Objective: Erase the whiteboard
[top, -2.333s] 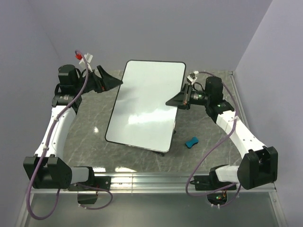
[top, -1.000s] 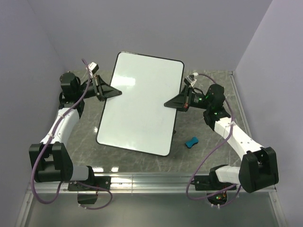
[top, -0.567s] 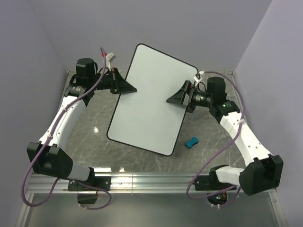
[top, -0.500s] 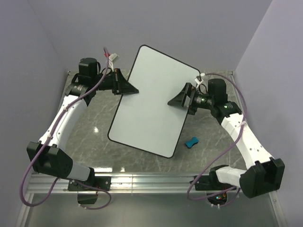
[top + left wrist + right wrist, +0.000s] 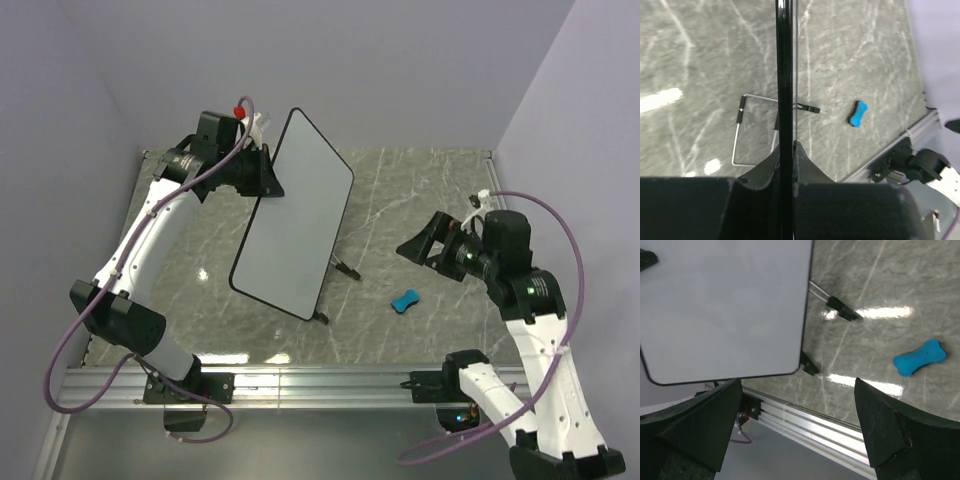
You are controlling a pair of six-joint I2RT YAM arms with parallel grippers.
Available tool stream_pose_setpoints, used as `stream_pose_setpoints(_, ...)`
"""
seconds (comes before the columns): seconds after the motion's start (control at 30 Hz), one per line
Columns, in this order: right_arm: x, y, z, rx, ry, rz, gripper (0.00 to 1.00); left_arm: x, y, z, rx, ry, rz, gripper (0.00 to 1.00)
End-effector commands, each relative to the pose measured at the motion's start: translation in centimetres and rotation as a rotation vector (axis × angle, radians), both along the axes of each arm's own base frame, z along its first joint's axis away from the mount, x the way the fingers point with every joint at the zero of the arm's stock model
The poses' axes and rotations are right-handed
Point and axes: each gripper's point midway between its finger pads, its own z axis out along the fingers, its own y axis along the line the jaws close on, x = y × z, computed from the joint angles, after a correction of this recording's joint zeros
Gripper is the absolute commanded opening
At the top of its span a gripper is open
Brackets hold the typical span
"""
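The whiteboard (image 5: pixel 290 220) stands steeply tilted on edge over the left half of the table, its wire stand legs (image 5: pixel 345 270) poking out below. My left gripper (image 5: pixel 268 182) is shut on its upper left edge. In the left wrist view the board's black frame (image 5: pixel 784 75) runs edge-on, pinched by the left gripper (image 5: pixel 786 152). My right gripper (image 5: pixel 425 247) hangs open at the right, apart from the board. In the right wrist view the right gripper (image 5: pixel 797 415) holds nothing, and the board's white face (image 5: pixel 725 305) shows no marks.
A small blue eraser (image 5: pixel 404 299) lies on the marble table right of the board. An aluminium rail (image 5: pixel 330 378) runs along the near edge. Purple walls close in the left, back and right.
The right gripper opened, let go of the board's right edge and drew back to the right. The left arm swung the board up steeply on edge, toward the left.
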Motion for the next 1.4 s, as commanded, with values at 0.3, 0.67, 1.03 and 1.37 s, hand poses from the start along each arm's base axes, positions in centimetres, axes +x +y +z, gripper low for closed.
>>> stream_pose_setpoints(0.3,-4.9,-2.1,-4.7,-0.085,0.065,-0.039,1.00,-3.7,-3.6,10.8,-0.151,-0.104,-0.079,0.00)
stream_pose_setpoints(0.67,-6.4,-2.4,-5.5,-0.098,0.054,-0.030,1.00,-5.1,-1.1,4.5,0.119,0.020,0.090,0.00)
stream_pose_setpoints(1.03,-6.8,-2.4,-6.5,-0.098,0.064,-0.025,1.00,-8.9,-2.9,1.2,0.172,0.082,-0.033,0.00)
stream_pose_setpoints(1.37,-6.8,-2.6,-7.6,-0.104,0.082,-0.041,1.00,-8.1,-3.3,-2.3,0.266,0.091,-0.059,0.00)
